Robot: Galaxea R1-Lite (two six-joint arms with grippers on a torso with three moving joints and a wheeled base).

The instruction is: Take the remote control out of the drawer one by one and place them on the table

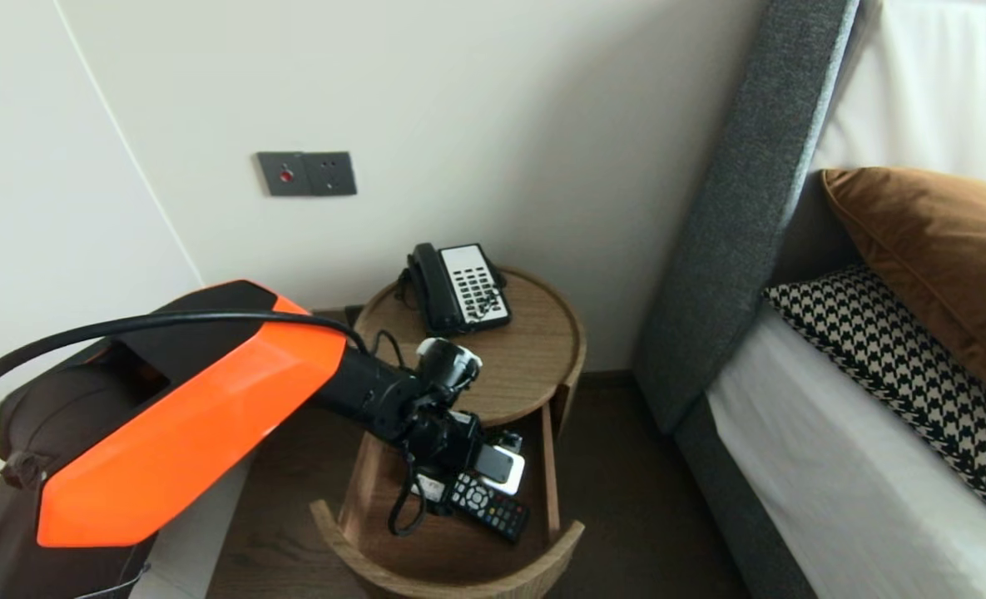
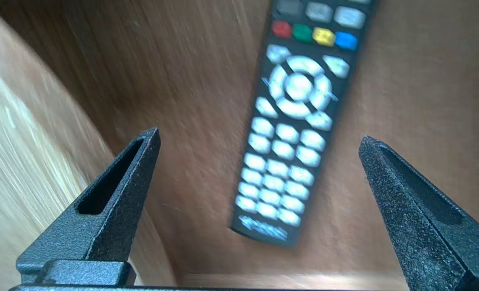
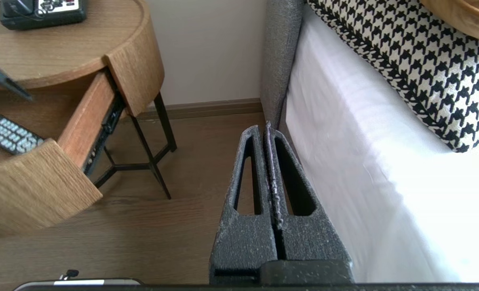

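So the orange left arm comes in from about 8 o'clock in the head view, and the left gripper (image 2: 259, 135) hangs over the pulled-out drawer (image 1: 451, 566) of the round wooden bedside table (image 1: 534, 349). The jaws are spread as wide as they go and have nothing in them. The wrist view shows both black fingers (image 2: 122, 190) clear of everything, with the black remote control (image 2: 292, 133) lying flat on the drawer floor in the gap beyond them. The remote is button side up, near the drawer's right-hand wall, at roughly 6 o'clock from the black-and-white desk telephone (image 1: 459, 287) sitting on the tabletop. A grey wall switch panel (image 1: 307, 173) is at 11 o'clock from the phone. Over at 3 o'clock from the table is the bed with its grey headboard (image 1: 734, 208), a houndstooth pillow (image 1: 909, 366) and a brown cushion (image 1: 942, 249). The right gripper (image 3: 268, 125) is parked above the wood floor between table and bed, jaws pressed together, holding nothing.
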